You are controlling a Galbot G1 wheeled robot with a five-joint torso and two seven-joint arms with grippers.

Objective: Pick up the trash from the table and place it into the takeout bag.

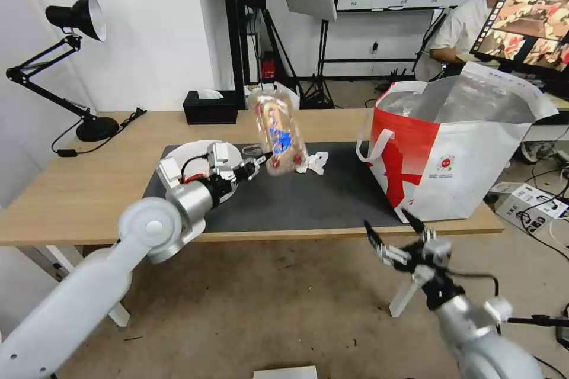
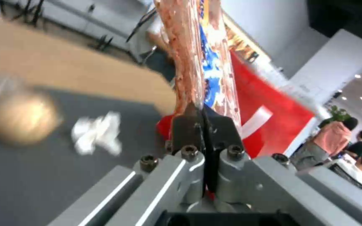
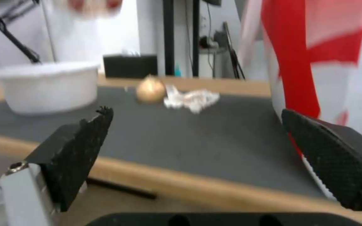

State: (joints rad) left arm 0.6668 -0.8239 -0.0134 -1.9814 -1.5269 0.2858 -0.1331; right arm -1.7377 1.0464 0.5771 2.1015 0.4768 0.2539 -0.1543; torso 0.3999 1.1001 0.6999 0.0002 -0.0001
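My left gripper [image 1: 259,164] is shut on the lower edge of the clear hinged tray [image 1: 278,133], which stands upright above the dark mat [image 1: 308,201]. In the left wrist view its fingers [image 2: 189,125] pinch the tray [image 2: 198,47]. The white bowl [image 1: 195,157] sits behind my left wrist. A crumpled tissue [image 1: 314,163] and the bagged bun [image 2: 22,119] lie on the mat. The takeout bag [image 1: 450,142] stands open at the table's right end. Below the table's front edge, my right gripper [image 1: 394,237] is open and holds nothing.
A black tissue box [image 1: 210,106] stands at the table's back edge and a black desk lamp [image 1: 83,71] at the back left. The right wrist view looks across the mat at the bowl [image 3: 47,86], bun [image 3: 151,90], tissue [image 3: 191,99] and bag [image 3: 315,62].
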